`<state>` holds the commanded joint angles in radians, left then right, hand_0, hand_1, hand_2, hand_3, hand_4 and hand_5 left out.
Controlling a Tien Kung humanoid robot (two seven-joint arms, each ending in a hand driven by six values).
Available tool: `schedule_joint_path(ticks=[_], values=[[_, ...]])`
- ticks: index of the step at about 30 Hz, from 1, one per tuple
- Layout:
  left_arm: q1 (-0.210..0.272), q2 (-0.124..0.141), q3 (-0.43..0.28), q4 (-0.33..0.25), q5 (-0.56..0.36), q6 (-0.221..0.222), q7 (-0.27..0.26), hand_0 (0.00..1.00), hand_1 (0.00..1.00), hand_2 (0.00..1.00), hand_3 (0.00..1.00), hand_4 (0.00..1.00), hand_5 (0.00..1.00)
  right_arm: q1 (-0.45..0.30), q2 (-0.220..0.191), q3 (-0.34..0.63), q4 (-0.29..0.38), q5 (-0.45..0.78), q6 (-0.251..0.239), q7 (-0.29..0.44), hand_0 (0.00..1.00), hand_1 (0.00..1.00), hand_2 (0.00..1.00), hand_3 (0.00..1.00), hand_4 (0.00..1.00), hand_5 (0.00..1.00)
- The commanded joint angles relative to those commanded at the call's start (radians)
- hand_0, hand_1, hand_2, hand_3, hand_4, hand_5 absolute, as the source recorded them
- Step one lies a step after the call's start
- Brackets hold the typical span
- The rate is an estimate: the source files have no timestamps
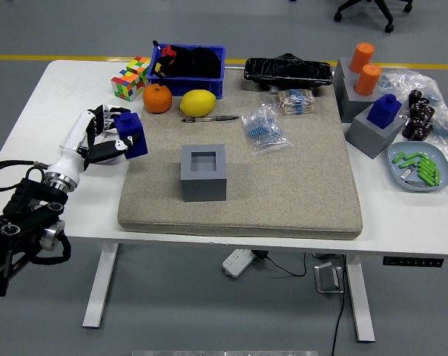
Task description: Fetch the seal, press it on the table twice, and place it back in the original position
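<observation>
White table (38, 159) on grey floor, yellow floor line beyond; beige mat (283, 185) covers table centre. Grey holder block (204, 173) on mat, square socket vacant. Left hand (94, 137) over table's left part, fingers wrapped round blue seal (130, 133), tilted, held off mat's left side. Office chair base cut off at top edge. Blue bin (198, 78) contents dark, indistinct. No writing legible.

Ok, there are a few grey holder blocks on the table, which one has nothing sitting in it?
The grey block in the middle of the beige mat: its square socket is empty. The grey holders at the right carry a blue seal and orange cylinders.
</observation>
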<state>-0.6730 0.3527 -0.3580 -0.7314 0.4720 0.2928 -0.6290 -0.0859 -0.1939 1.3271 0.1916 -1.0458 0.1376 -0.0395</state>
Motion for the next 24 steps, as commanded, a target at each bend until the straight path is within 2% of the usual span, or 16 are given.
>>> schedule_joint_path(ticks=[13, 24], values=[[0.057, -0.049, 0.022, -0.014, -0.024, 0.007, -0.016, 0.631, 0.500, 0.434, 0.549, 0.683, 0.002, 0.001, 0.000, -0.019, 0.000, 0.007, 0.000, 0.000, 0.745, 0.690, 0.673, 0.625, 0.739, 0.521], [0.083, -0.072, 0.045, -0.008, -0.033, 0.012, -0.016, 0.631, 0.500, 0.433, 0.549, 0.681, 0.002, 0.000, -0.002, -0.032, -0.001, 0.011, 0.001, -0.001, 0.746, 0.690, 0.673, 0.624, 0.739, 0.521]])
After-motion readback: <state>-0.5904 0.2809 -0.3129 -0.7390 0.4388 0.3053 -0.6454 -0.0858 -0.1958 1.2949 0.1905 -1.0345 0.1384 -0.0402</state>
